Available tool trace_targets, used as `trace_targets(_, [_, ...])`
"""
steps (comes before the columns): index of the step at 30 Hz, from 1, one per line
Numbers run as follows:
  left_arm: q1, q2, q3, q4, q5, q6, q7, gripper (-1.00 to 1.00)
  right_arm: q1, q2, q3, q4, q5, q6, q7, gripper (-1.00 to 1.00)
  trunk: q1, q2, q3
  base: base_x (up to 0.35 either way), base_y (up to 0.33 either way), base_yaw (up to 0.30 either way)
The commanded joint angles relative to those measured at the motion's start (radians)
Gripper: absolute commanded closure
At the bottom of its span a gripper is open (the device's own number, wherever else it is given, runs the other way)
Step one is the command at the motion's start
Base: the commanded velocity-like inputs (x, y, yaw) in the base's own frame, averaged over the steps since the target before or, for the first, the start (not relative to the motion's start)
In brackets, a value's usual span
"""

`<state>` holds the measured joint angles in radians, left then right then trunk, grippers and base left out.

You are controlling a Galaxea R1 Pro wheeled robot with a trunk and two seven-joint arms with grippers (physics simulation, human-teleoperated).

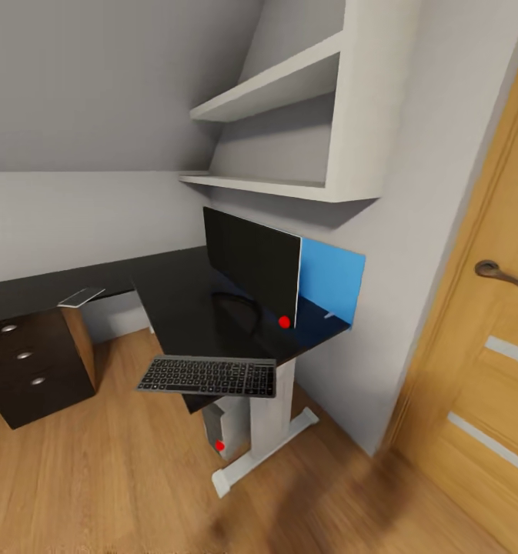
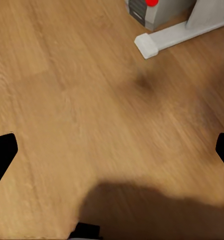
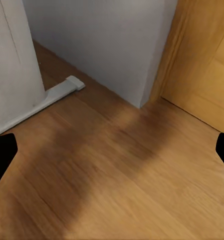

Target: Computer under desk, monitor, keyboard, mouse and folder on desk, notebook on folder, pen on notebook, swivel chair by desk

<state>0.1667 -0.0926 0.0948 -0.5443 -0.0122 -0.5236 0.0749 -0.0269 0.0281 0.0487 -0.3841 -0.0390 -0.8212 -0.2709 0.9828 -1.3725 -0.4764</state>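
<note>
— Wood floor (image 2: 92, 100) sits right under both claws. Are they holding anything?

— No. The left claw (image 2: 112, 155) and the right claw (image 3: 112, 155) both look wide open and empty, pointing down at the floor.

— Where is the keyboard (image 1: 207, 376)?

— Ahead, hanging off the front edge of the desk (image 1: 174, 296). Its long side runs along that edge, below the monitor (image 1: 251, 265).

— And the computer (image 1: 224, 431)?

— Under the desk, by the white leg (image 1: 270, 419). The left claw seems nearer, I think.
</note>
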Motion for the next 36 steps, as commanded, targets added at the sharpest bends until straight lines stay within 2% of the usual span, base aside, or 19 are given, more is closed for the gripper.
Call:
trace_targets(1, [0.0, -0.001, 0.003, -0.002, -0.002, -0.001, 0.0, -1.0, -0.001, 0.0, 0.005, 0.001, -0.004, -0.003, -0.004, -1.0, 0.0, 0.0, -0.001, 0.0, -0.283, 0.289])
trace_targets(24, [0.0, -0.001, 0.003, -0.002, -0.002, -0.001, 0.002, -1.0, -0.001, -0.001, 0.003, 0.002, -0.007, -0.003, -0.005, -1.0, 0.0, 0.0, -0.002, 0.0, -0.292, 0.283])
trace_targets(34, [0.0, 0.0, 0.004, -0.002, -0.002, -0.006, 0.002, -1.0, -0.001, -0.004, -0.001, 0.001, -0.012, -0.004, -0.004, -1.0, 0.0, 0.0, -0.003, 0.0, -0.235, 0.033])
trace_targets(35, [0.0, 0.004, 0.01, -0.003, 0.0, -0.012, 0.005, -1.0, -0.018, -0.022, -0.003, -0.019, -0.013, 0.001, -0.003, -1.0, 0.0, 0.0, -0.003, 0.0, -0.01, 0.0])
trace_targets(36, [0.0, 0.006, 0.011, -0.003, 0.001, -0.012, 0.006, -1.0, -0.03, -0.025, -0.003, -0.02, -0.014, 0.003, -0.002, -1.0, 0.0, 0.0, -0.003, 0.0, -0.008, 0.0])
